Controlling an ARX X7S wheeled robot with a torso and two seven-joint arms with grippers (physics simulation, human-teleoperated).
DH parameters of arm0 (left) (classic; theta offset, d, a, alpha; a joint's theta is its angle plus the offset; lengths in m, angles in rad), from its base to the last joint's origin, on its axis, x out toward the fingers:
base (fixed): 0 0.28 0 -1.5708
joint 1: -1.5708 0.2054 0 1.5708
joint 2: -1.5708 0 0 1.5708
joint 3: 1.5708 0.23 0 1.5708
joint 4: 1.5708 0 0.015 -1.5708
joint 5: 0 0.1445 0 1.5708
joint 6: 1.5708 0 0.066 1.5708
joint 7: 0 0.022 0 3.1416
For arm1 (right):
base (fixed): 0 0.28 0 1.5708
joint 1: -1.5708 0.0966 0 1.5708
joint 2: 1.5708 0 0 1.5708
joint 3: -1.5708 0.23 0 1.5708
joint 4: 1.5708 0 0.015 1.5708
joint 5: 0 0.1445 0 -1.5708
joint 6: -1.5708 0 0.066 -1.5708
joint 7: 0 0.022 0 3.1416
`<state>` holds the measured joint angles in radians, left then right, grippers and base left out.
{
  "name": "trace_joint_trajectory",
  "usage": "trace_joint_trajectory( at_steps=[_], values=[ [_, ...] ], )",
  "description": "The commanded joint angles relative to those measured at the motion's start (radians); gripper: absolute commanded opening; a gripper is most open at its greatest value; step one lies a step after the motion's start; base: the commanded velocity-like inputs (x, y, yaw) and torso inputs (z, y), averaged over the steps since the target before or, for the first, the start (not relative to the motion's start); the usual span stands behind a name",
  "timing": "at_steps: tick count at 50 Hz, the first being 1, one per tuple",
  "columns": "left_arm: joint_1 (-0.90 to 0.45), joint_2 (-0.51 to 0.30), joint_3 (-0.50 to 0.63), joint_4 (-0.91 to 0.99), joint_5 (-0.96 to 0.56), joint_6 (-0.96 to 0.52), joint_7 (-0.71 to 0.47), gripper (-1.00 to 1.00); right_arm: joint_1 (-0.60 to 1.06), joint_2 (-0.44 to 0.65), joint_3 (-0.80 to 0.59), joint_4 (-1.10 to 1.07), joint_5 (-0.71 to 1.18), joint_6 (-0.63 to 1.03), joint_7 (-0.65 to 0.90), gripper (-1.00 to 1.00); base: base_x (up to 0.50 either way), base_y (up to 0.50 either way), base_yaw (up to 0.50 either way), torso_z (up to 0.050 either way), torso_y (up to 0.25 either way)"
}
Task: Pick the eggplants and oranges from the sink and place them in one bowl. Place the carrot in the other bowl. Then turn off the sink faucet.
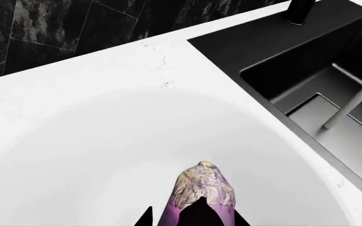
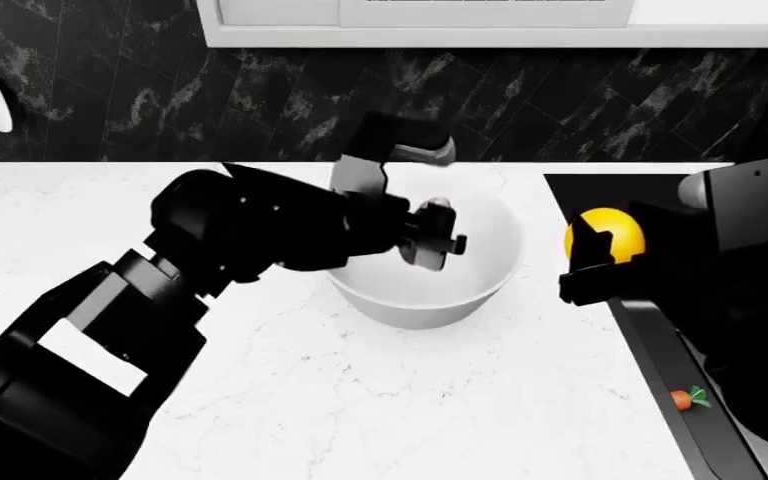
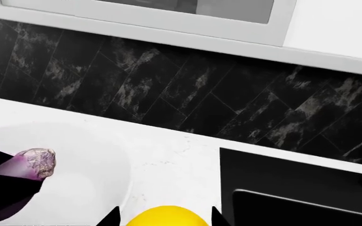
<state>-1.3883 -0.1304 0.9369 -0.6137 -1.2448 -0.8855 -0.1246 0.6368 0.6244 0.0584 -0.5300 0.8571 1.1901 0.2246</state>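
My left gripper (image 2: 440,238) is shut on the glossy purple eggplant (image 1: 201,195), holding it over the inside of the pale, almost white bowl (image 2: 418,300). The eggplant's pale tip (image 3: 35,161) points across the bowl (image 3: 86,188). Just right of that bowl, my right gripper (image 2: 595,250) is shut on the yellow-orange fruit (image 2: 608,233), which hangs above the counter beside the sink's edge; the orange (image 3: 166,217) sits between both fingertips. The small carrot (image 2: 686,398) lies in the black sink (image 1: 332,89). The black faucet (image 1: 300,10) rises at the sink's back rim. The other bowl is out of view.
White marble counter (image 2: 357,400) surrounds the bowl, with a black tiled wall (image 3: 168,84) behind it. A thin pale streak (image 1: 354,101), seemingly running water, slants down into the basin. My right arm (image 2: 758,280) covers much of the sink.
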Motion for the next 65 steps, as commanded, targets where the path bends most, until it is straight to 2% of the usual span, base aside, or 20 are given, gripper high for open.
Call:
trace_joint_trajectory(
  at_steps=[1,5,6,22,30,34,41,44,48,49,53,58,63,65],
  values=[
    [0.002,0.016,0.009,-0.041,0.005,0.013,0.014,-1.00,0.004,-0.001,-0.009,0.008,-0.013,-0.009,-0.008,-1.00,0.00,0.00,0.00,0.000,0.000],
    [-0.009,0.013,0.005,-0.045,0.000,0.013,0.026,-1.00,-0.004,-0.002,-0.005,0.003,-0.010,-0.012,-0.006,-1.00,0.00,0.00,0.00,0.000,0.002],
    [-0.010,0.011,0.006,-0.043,0.003,0.014,0.018,1.00,-0.008,-0.002,-0.006,0.003,-0.011,-0.012,-0.005,-1.00,0.00,0.00,0.00,0.000,0.000],
    [-0.021,-0.019,-0.019,0.015,-0.022,0.013,-0.015,1.00,-0.003,-0.004,0.003,0.020,0.000,-0.008,0.005,-1.00,0.00,0.00,0.00,0.000,0.000],
    [-0.036,-0.145,-0.121,0.197,-0.118,-0.012,-0.130,1.00,0.088,-0.015,-0.042,0.090,-0.011,-0.003,-0.012,-1.00,0.00,0.00,0.00,0.000,0.000],
    [-0.034,-0.210,-0.171,0.285,-0.170,-0.025,-0.186,1.00,0.199,-0.038,-0.104,0.180,-0.023,0.014,-0.039,-1.00,0.00,0.00,0.00,0.000,0.000],
    [0.089,-0.336,-0.245,0.528,-0.233,0.015,-0.320,1.00,0.370,-0.107,-0.243,0.371,-0.063,0.010,-0.123,-1.00,0.00,0.00,0.00,0.000,0.000],
    [0.128,-0.405,-0.269,0.638,-0.211,0.047,-0.374,1.00,0.442,-0.139,-0.306,0.482,-0.106,-0.035,-0.177,-1.00,0.00,0.00,0.00,0.000,0.000],
    [0.193,-0.535,-0.313,0.807,-0.203,0.069,-0.447,1.00,0.567,-0.208,-0.408,0.714,-0.169,-0.102,-0.285,-1.00,0.00,0.00,0.00,0.000,0.000],
    [0.207,-0.552,-0.337,0.822,-0.247,0.075,-0.463,1.00,0.590,-0.227,-0.429,0.767,-0.174,-0.112,-0.318,-1.00,0.00,0.00,0.00,0.000,0.000],
    [0.266,-0.643,-0.377,0.901,-0.266,0.094,-0.512,1.00,0.660,-0.314,-0.523,1.010,-0.248,-0.238,-0.434,-1.00,0.00,0.00,0.00,0.000,0.000],
    [0.337,-0.709,-0.401,0.986,-0.272,0.120,-0.549,1.00,0.740,-0.415,-0.570,1.329,-0.313,-0.407,-0.542,-1.00,0.00,0.00,0.00,0.000,0.000],
    [0.388,-0.756,-0.430,1.022,-0.280,0.152,-0.560,1.00,0.873,-0.557,-0.626,1.772,-0.388,-0.622,-0.688,-1.00,0.00,0.00,0.00,0.000,0.002],
    [0.416,-0.772,-0.436,1.034,-0.272,0.166,-0.554,1.00,0.881,-0.582,-0.620,1.836,-0.396,-0.653,-0.704,-1.00,0.00,0.00,0.00,0.005,0.000]
  ],
)
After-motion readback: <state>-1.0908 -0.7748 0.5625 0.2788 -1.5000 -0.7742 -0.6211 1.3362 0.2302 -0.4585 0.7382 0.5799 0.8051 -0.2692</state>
